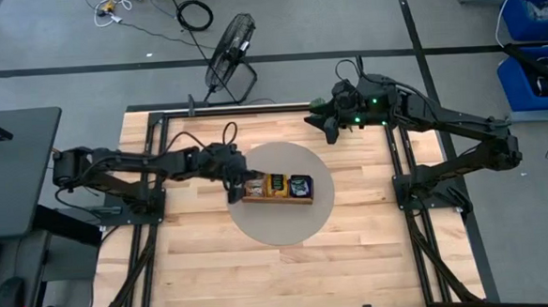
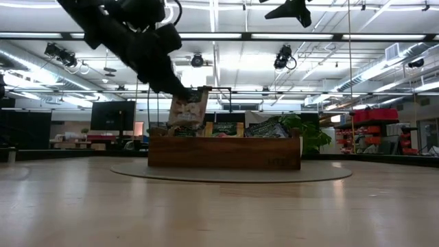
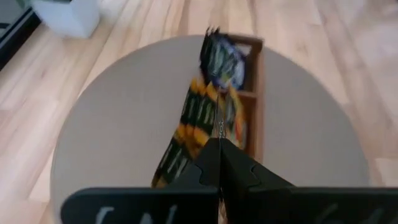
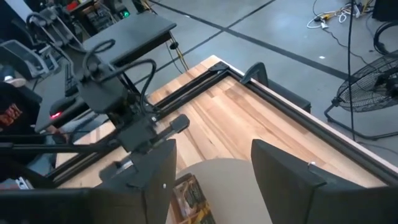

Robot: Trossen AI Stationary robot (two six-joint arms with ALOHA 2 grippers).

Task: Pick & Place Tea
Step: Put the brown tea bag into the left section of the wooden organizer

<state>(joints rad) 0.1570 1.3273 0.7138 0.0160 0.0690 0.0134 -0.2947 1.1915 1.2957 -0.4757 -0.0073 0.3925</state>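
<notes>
A long brown wooden tray [image 1: 276, 198] [image 2: 224, 152] lies on a round grey mat [image 1: 282, 224]. Tea packets stand in its compartments: a yellow one [image 1: 277, 183] and a dark blue one [image 1: 300, 183], with their tops showing above the tray wall [image 2: 224, 128] [image 2: 267, 128]. My left gripper [image 1: 230, 181] [image 2: 186, 94] [image 3: 219, 149] is over the tray's left end, shut on a pale tea packet [image 2: 188, 110]. My right gripper [image 1: 332, 127] [image 4: 211, 171] is raised near the table's far edge, open and holding nothing. My left gripper pinches the pale tea packet by its upper edge [image 2: 194, 94] between its two fingers, slanting down from the table's left side. The packet hangs upright below the fingers, over the tray's left compartment. Whether its lower edge [image 2: 185, 126] touches the tray, I cannot tell.
Bare wooden table top [image 1: 214, 260] lies around the mat, mostly toward the near edge. Black frame rails [image 1: 155, 131] run along the table's sides. A fan [image 1: 229, 52] and cables lie on the floor beyond the far edge, and blue bins [image 1: 535, 27] stand far right.
</notes>
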